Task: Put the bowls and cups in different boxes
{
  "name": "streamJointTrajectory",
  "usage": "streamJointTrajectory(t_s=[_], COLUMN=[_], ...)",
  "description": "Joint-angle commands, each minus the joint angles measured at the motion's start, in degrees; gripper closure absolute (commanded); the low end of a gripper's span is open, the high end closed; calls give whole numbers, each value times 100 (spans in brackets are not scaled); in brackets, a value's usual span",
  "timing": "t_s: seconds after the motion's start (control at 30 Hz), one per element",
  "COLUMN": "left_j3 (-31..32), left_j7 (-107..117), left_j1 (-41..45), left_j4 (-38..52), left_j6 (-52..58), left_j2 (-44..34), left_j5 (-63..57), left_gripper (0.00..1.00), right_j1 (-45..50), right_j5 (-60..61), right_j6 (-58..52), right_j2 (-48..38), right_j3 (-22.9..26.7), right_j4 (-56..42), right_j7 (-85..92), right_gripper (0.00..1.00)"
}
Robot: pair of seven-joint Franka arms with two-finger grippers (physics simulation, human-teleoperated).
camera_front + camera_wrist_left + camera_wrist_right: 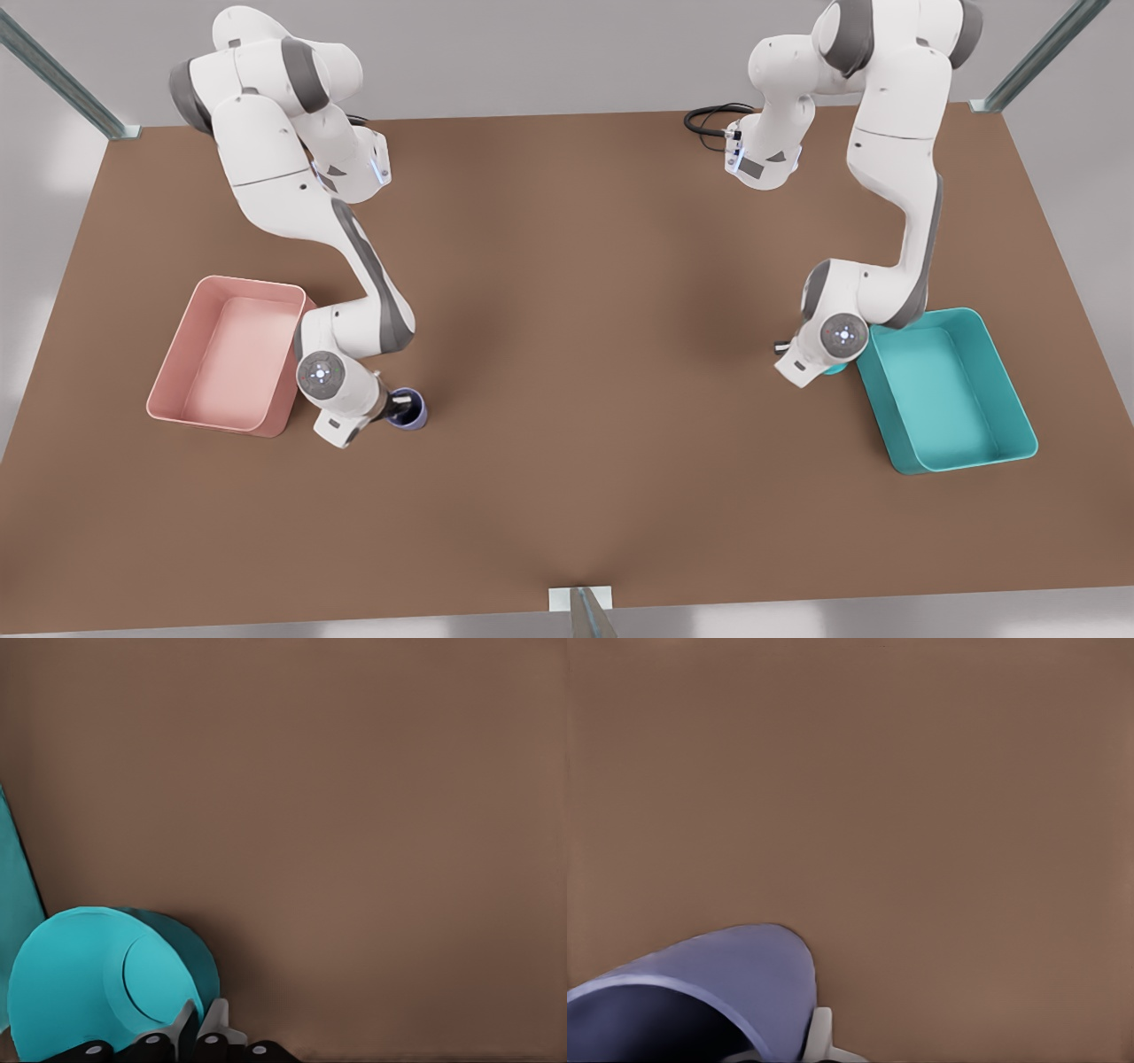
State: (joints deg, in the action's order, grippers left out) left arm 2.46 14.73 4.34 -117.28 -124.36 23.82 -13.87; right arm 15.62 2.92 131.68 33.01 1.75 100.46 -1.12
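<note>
On the front view's left, a shallow, rounded pink box [229, 354] sits on the brown surface [567, 354]. Just beside it the right gripper [400, 410] has its jaws clamped over the purple cup's [409, 409] rim. Farther right, the left gripper [197, 1028] pinches the smooth teal bowl [80, 983], mostly hidden behind the wrist, beside the teal box [948, 390].

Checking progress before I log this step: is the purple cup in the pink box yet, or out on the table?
Out. The purple cup stands on the table beside the pink box, with the right gripper at its rim.
</note>
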Motion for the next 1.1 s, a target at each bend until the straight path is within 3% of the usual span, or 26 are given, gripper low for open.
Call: streamJointTrajectory(t_s=[0.0, 0.13, 0.23, 0.4, 0.73, 1.07], left_j3=[0, 0, 0, 0, -88, -97], left_j7=[170, 292, 785, 864, 662, 346], left_j1=[5, 58, 313, -135, -1427, -2016], left_j4=[3, 21, 196, 697, 935, 944], left_j6=[157, 157, 157, 175, -80, -871], left_j2=[-44, -246, -528, -879, -484, 307], left_j5=[15, 24, 42, 33, 15, -2], left_gripper=[79, 79, 79, 79, 79, 79], right_j1=[-32, -963, -1763, -1957, -2441, -2458], right_j5=[-38, -20, -90, -275, -389, -424], right_j6=[-231, -1565, -1980, -2155, -1452, -811], right_j2=[-128, -1234, -1674, -1587, -813, -594], right_j3=[1, 9, 62, 677, 704, 704], right_j4=[-53, 17, 26, 9, 17, 202], right_j7=[77, 1763, 3249, 4006, 4120, 4111], right_gripper=[79, 79, 79, 79, 79, 79])
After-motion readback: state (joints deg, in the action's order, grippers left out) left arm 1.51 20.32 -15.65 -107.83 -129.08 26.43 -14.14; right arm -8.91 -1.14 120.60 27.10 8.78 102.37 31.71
